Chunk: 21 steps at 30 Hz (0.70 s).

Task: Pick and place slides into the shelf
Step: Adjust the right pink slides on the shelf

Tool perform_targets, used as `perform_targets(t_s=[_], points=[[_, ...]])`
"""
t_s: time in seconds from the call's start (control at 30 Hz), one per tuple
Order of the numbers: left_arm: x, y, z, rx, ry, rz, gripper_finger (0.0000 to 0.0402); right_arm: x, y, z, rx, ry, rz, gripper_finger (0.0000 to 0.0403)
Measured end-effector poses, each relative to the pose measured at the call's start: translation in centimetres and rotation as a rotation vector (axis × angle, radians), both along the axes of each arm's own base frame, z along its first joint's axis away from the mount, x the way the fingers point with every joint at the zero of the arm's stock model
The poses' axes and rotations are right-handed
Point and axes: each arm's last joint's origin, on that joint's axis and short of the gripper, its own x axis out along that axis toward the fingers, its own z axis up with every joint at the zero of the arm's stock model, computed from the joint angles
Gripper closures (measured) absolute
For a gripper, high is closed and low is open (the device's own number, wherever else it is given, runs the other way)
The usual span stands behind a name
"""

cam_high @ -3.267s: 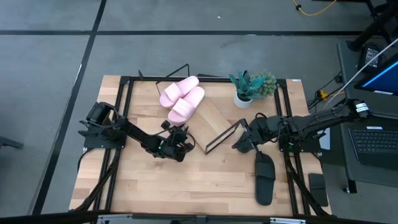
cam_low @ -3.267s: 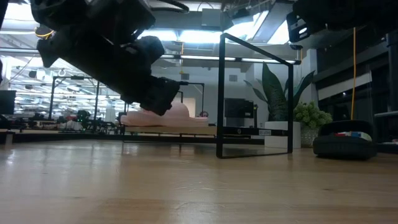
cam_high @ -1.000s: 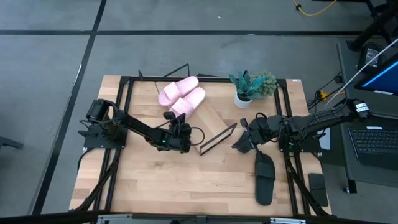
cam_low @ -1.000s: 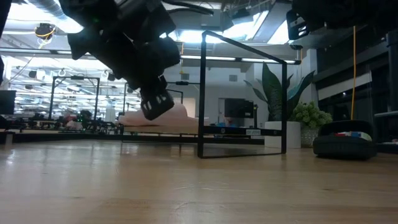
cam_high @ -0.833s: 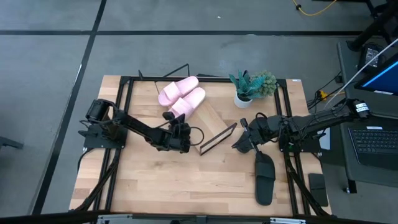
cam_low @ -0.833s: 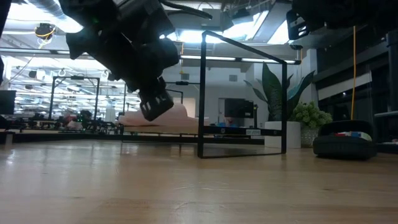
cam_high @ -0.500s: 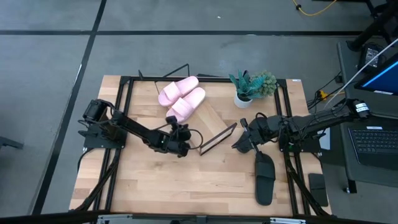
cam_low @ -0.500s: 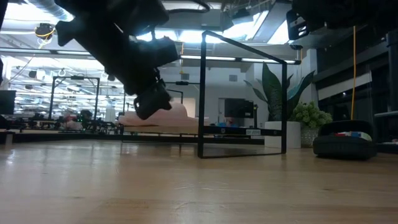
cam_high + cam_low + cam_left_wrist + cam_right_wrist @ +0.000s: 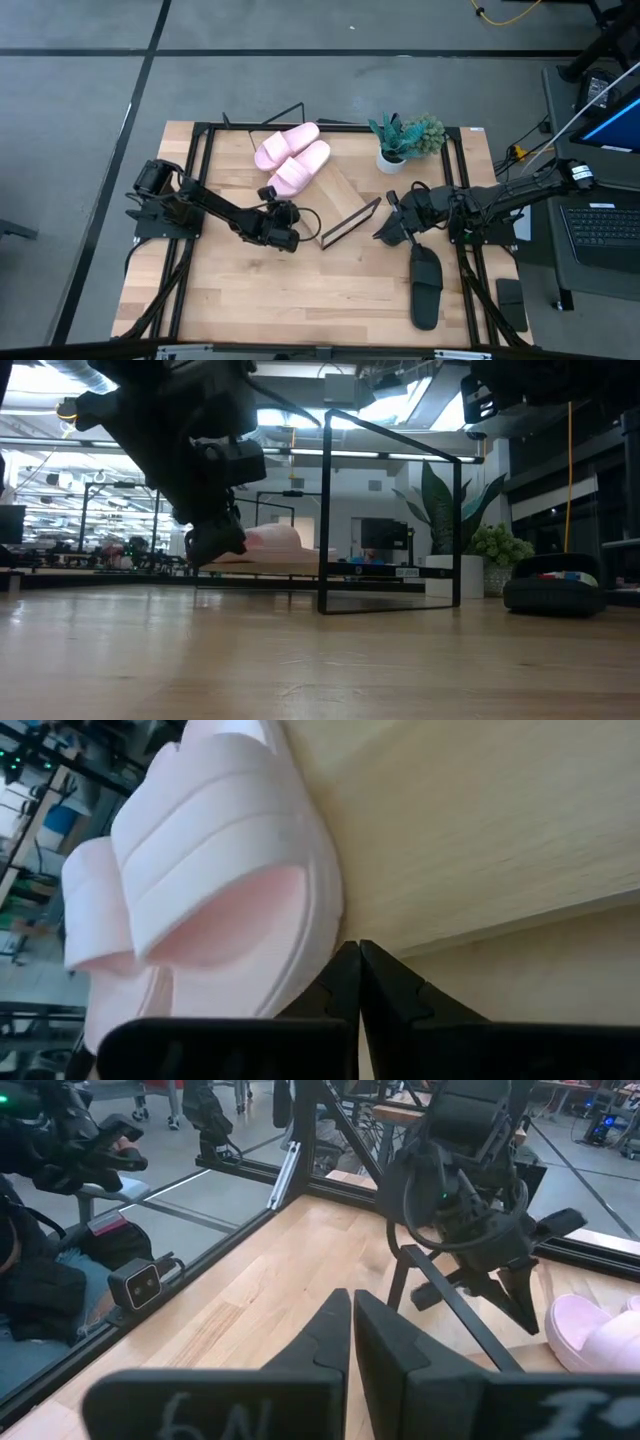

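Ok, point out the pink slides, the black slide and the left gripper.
pink slides (image 9: pixel 297 166), high view, strap of the nearer slide.
black slide (image 9: pixel 426 284), high view, middle of its length.
left gripper (image 9: pixel 357 978), left wrist view, between its shut fingertips.

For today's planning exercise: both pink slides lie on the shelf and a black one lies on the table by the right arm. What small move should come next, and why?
Probably the left gripper, empty and shut, should nudge the nearer pink slide straighter; the pink slides already rest on the shelf.

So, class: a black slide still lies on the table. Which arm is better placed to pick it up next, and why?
Probably the right. Its claw is shut and empty, just beside the black slide. The left claw, also shut, is across the shelf, by the pink slides.
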Motion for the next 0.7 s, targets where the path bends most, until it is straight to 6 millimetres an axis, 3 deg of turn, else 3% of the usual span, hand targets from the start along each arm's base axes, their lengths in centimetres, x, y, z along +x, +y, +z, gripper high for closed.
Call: perform_targets(t_s=[0.7], points=[[-0.9, 3.1, -0.3, 0.033, 0.110, 0.131, 0.0401, 0.0, 0.0, 0.0, 0.000, -0.001, 0.000, 0.0382]])
